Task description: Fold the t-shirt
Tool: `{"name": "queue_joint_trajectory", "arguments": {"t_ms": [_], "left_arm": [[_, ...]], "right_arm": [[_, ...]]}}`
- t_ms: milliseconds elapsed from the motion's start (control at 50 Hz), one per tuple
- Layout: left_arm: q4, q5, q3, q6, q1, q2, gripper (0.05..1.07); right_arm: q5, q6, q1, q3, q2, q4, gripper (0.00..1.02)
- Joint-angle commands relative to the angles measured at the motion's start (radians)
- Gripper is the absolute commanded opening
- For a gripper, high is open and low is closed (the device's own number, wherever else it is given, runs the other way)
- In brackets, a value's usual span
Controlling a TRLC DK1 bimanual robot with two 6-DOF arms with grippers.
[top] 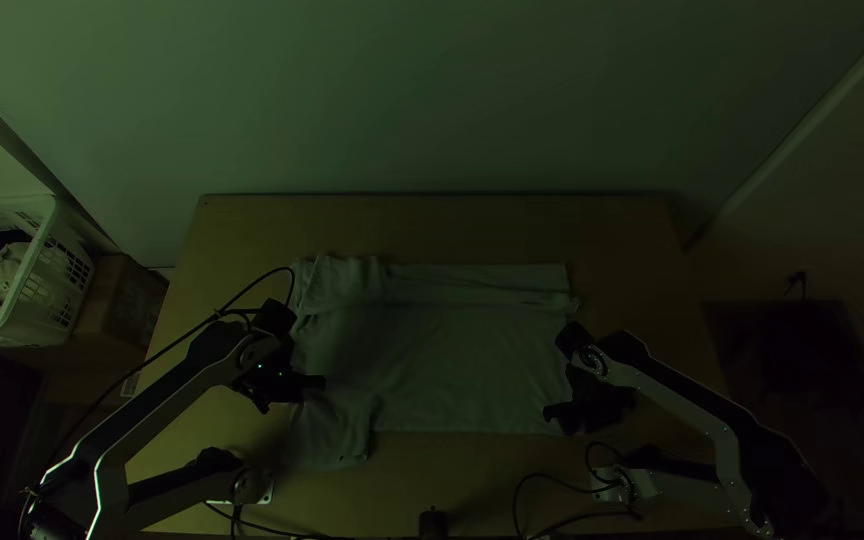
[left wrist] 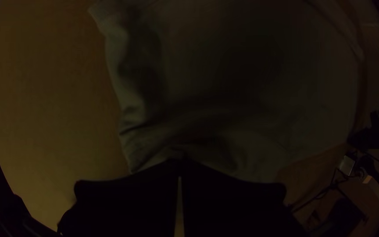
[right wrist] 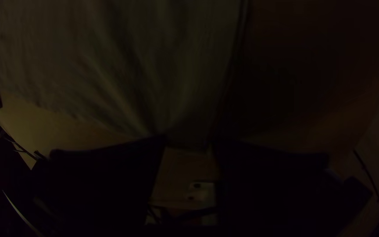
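Pale fabric, the t-shirt [top: 452, 350], lies spread over the middle of the bench [top: 432, 225], its long axis running roughly parallel to the far edge. A band or crease runs lengthwise along its far side; whether that is a completed fold cannot be established. At the left end a wrinkled flap [top: 327, 435], probably a sleeve, projects towards the bench's near edge. The left gripper [left wrist: 180, 169] is on this end of the garment, with most of the cloth lying from it towards the bench's right and far edges. Its jaws are nearly together, and the creases running in to the tips indicate a pinch of cloth. The right gripper [right wrist: 188, 139] stands at the garment's near right corner, the cloth lying from it towards the far and left edges. Its jaws are apart, with bare bench seen between them; contact with the corner cannot be confirmed. Each arm is nearer its own end. The top view establishes the overall lie and the lengthwise band; the wrist views settle the spacing of the jaws. In my assessment the next requirement is a secure right-hand grip, then an even lift towards the far edge; an unmatched lift would skew the fold.
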Motion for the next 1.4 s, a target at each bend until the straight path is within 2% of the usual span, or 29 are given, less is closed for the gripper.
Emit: {"name": "queue_joint_trajectory", "arguments": {"t_ms": [0, 440, 620, 940, 1380], "left_arm": [[-0.02, -0.004, 0.029, 0.012, 0.01, 0.005, 0.08], [-0.034, -0.004, 0.147, 0.075, 0.137, 0.024, 0.08], [-0.042, -0.004, 0.213, 0.121, 0.197, 0.056, 0.08], [-0.049, -0.004, 0.328, 0.154, 0.249, 0.134, 0.08], [-0.048, -0.001, 0.564, 0.19, 0.317, 0.34, 0.08]], "right_arm": [[0.005, -0.008, 0.01, -0.001, -0.003, 0.001, 0.02], [0.02, -0.049, -0.054, 0.128, -0.049, -0.046, 0.02], [0.041, -0.094, -0.111, 0.201, -0.035, -0.046, 0.02], [0.069, -0.144, -0.203, 0.379, 0.072, -0.04, 0.02], [0.077, -0.166, -0.247, 0.566, 0.27, 0.021, 0.02]]}}
